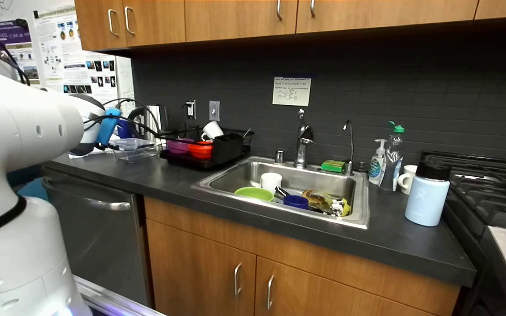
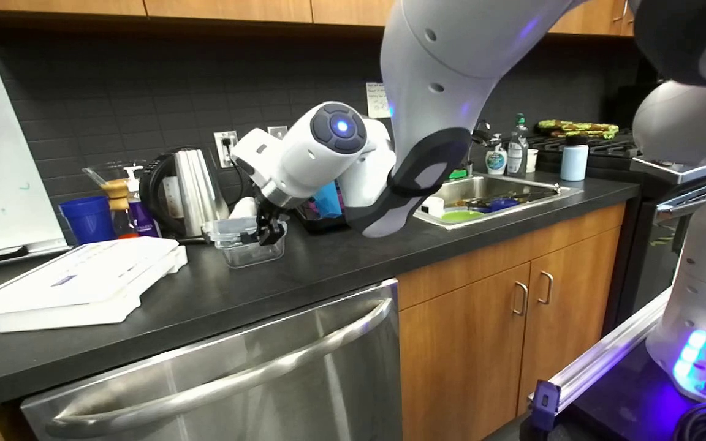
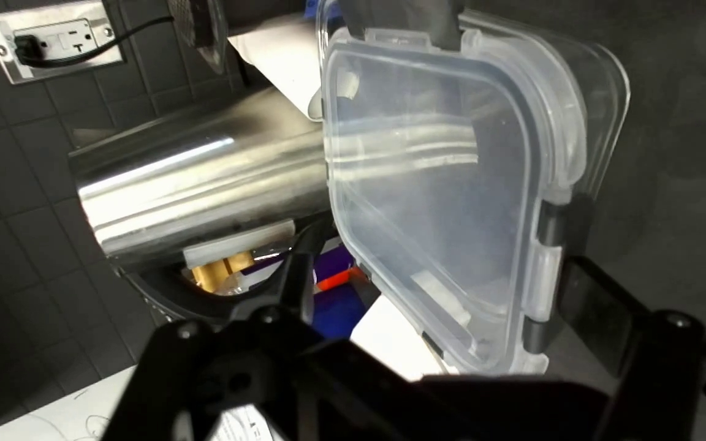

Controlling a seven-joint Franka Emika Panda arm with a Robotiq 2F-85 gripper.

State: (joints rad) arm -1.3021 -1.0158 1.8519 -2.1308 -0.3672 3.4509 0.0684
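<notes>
One claw (image 3: 442, 269) near container (image 3: 436, 196), sink (image 1: 360, 199) (exterior views only)

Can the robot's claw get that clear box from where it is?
Probably yes. The claw is open, and in the wrist view its fingers show on either side of the box, with nothing I can see between them and it. The kettle looks close, though.

Grpr (image 3: 439, 269) w/ jaws wide apart
</notes>
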